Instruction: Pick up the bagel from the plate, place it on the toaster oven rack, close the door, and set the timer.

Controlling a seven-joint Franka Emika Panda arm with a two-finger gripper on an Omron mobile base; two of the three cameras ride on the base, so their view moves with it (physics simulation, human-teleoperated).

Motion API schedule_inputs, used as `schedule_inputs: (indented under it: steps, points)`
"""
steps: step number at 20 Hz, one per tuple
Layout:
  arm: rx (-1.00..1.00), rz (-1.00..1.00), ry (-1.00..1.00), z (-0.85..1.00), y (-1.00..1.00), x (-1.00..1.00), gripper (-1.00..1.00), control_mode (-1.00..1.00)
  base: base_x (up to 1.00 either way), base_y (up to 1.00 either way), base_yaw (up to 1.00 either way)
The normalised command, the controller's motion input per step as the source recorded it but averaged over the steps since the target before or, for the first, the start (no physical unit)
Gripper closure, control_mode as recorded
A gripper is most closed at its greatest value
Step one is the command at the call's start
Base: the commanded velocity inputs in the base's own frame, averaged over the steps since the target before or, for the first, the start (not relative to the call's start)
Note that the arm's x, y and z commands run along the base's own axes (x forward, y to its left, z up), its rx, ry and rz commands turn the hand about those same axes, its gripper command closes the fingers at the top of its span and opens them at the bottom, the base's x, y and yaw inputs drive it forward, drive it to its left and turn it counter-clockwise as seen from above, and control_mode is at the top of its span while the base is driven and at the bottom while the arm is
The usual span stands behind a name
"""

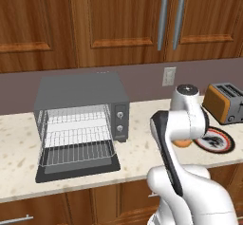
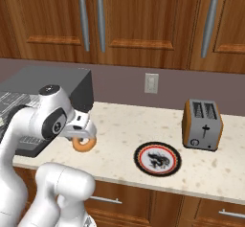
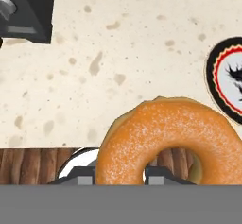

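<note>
Cabinets: brown wooden wall cupboards with long grey bar handles hang above a purple-grey back wall; a pale switch plate sits on that wall.
Worktop: the speckled cream stone worktop carries everything below.
Toaster oven: the dark grey boxy toaster oven stands at the left of the left base view, with two small round knobs on its right side panel.
Door: the dark grey oven door lies folded down flat, open.
Rack: the silvery wire rack is pulled out over the door, bare.
Slot toaster: an orange and grey slot toaster stands at the right, well apart from the oven.
Plate: the round plate with red rim, black band and white centre lies bare between arm and slot toaster.
Bagel: the golden-brown ring bagel hangs above the worktop, between plate and oven.
Fingers: the gripper has its fingers clamped on the bagel's edge.
</note>
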Motion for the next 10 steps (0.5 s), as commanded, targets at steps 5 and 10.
schedule_inputs:
  steps: [5,10]
  points:
    - [0.0,0.23,0.1,0.22,0.96,0.0,1.0,-1.0,0.0,0.0,0.0]
    - [0.0,0.23,0.12,0.14,0.97,0.0,1.0,-1.0,0.0,0.0,0.0]
